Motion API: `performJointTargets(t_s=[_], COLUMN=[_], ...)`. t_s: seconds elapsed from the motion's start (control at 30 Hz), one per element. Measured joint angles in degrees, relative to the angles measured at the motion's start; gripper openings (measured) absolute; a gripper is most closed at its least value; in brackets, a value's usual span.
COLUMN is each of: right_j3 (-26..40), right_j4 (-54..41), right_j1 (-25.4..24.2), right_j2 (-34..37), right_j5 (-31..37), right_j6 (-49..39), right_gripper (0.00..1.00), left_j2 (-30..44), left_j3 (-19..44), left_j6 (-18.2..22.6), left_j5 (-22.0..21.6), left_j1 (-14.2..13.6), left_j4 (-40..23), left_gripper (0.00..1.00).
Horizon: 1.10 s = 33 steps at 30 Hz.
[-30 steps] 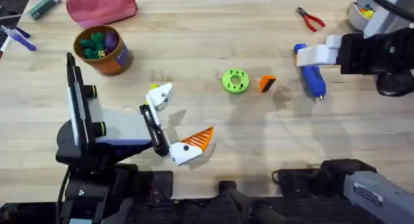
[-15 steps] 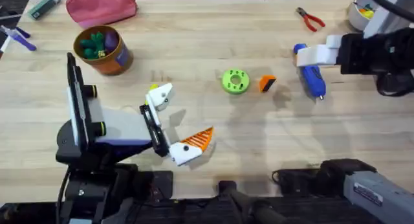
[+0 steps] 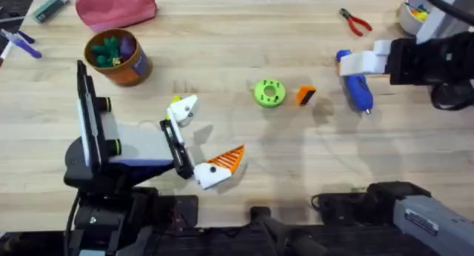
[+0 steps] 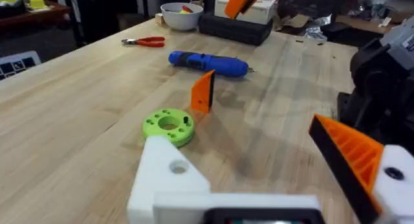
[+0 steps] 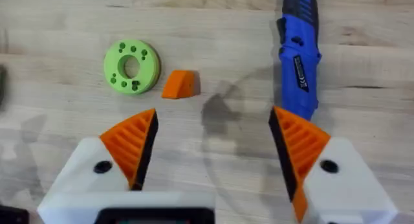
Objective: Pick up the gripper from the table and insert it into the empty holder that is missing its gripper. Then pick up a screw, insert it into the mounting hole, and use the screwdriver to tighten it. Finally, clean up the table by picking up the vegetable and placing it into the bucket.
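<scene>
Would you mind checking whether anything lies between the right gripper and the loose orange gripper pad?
Nothing visible does. The right gripper is open over bare table; the pad lies ahead, green disc beside it, screwdriver off aside.

The left arm [image 3: 96,149] is black with a white and purple-edged wrist block, two yellow-tipped knobs on its side, and a black cable running down its upright link; its gripper [image 3: 200,141] has white finger mounts, one carrying an orange ribbed wedge pad with a dark edge, the other bare white with a round screw hole. The right arm [image 3: 433,60] is black and bulky with a grey-white upper link, and its gripper [image 5: 210,146] has two white blocky mounts, each with a dark screw hole and an orange ribbed wedge pad edged in black.
</scene>
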Motion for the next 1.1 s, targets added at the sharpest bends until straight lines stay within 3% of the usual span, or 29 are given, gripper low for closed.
performJointTargets(t_s=[0.7, 0.93, 1.1], right_j3=[0.00, 0.86, 4.67], right_j4=[-1.82, -5.98, -10.18], right_j1=[0.52, 10.02, 17.24], right_j2=[0.02, 0.75, 5.85], right_j5=[0.75, 8.45, 11.69], right_j6=[1.38, 6.84, 12.04], right_gripper=[0.992, 0.994, 0.994], left_j2=[0.02, 0.01, 0.02], left_j3=[0.00, 0.00, 0.00], left_j6=[-0.02, -0.02, -0.02], left_j5=[0.00, 0.02, 0.02], left_j1=[-0.01, -0.02, -0.02], left_j4=[0.00, -0.02, -0.02], left_gripper=[0.950, 0.950, 0.950])
